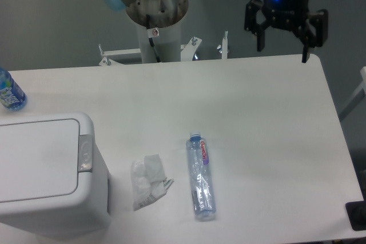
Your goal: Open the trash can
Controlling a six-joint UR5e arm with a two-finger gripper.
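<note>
The trash can (pixel 48 172) is a large boxy white bin at the front left of the table. Its flat lid panel (pixel 35 159) lies shut, with a small grey push-button latch (pixel 84 154) on its right edge. My gripper (pixel 283 53) hangs open and empty high over the table's back right corner, far from the can. Its black fingers (pixel 260 32) point down.
A clear plastic bottle (pixel 201 176) lies on its side at the front middle. A crumpled clear wrapper (pixel 148 180) lies between it and the can. A blue-labelled bottle (pixel 10 91) stands at the left edge. The robot's base column (pixel 157 18) stands behind the table (pixel 257 118).
</note>
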